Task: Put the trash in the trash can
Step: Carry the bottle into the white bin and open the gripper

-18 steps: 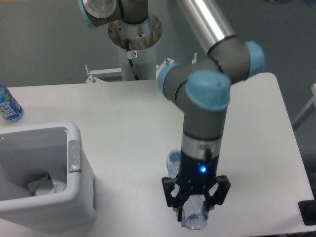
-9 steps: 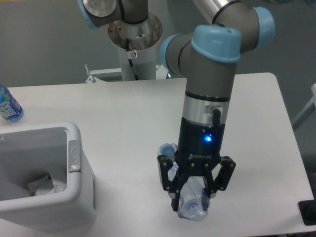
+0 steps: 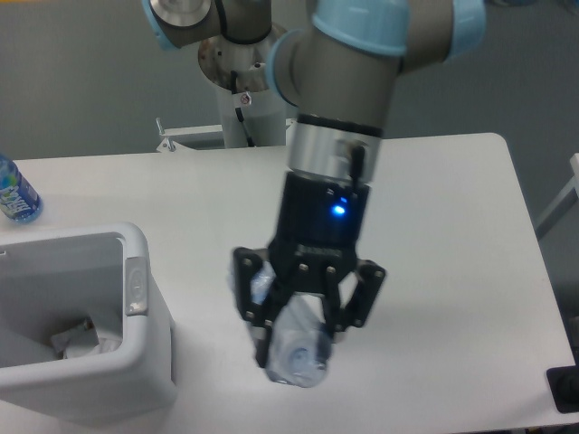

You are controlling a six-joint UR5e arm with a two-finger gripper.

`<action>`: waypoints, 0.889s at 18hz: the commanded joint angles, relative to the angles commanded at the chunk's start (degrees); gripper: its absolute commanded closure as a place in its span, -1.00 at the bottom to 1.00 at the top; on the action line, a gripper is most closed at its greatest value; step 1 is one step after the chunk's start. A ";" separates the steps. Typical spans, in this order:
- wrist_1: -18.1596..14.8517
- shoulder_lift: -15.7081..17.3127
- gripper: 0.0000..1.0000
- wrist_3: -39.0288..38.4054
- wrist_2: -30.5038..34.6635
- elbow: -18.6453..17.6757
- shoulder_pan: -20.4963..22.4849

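Since the earlier frame your arm has lifted and swung left toward the bin: the gripper [image 3: 303, 339] was low over the near right part of the table, and now sits higher and closer to the trash can [image 3: 136, 380], carrying the clear plastic bottle [image 3: 297, 348] with it. Wrist is tilted well off vertical, grey tube segments and pale blue joint caps stacked above it, blue LED lit on the black gripper body. Black fingers [image 3: 254, 303] are clamped on the bottle across its width; the bottle hangs tilted, one blurred rounded end sticking out below the fingers, the other end poking out at upper left by the left finger. You can't read cap or label here, it's motion-blurred and mostly just translucent bluish plastic. Bottle looks clear of the white table [image 3: 452, 226] and not over the can yet, with a gap between it and the bin's right wall. Trash can is white moulded plastic, rectangular, rounded corners, thick rim, small grey tab on the right rim. Inside it you see the crumpled white wrapper [image 3: 77, 342] lying at the bottom, creased and irregular. A second bottle with a blue label [image 3: 14, 192] stands at the far left edge of the table, well apart from everything else. Arm base column is behind the table at top centre.
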 joint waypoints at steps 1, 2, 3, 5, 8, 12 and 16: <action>0.00 0.18 -0.21 0.00 0.00 0.00 -0.53; 0.00 0.27 -0.21 0.00 0.00 0.17 -1.49; 0.09 0.27 -0.21 0.35 0.00 0.18 -2.63; 0.70 0.97 -0.21 0.53 -0.09 0.26 -4.48; 1.76 0.97 -0.21 1.05 0.00 0.00 -7.91; 2.02 -0.52 -0.21 4.65 0.00 -0.53 -12.13; 2.11 -2.19 -0.21 8.34 0.09 -0.61 -14.07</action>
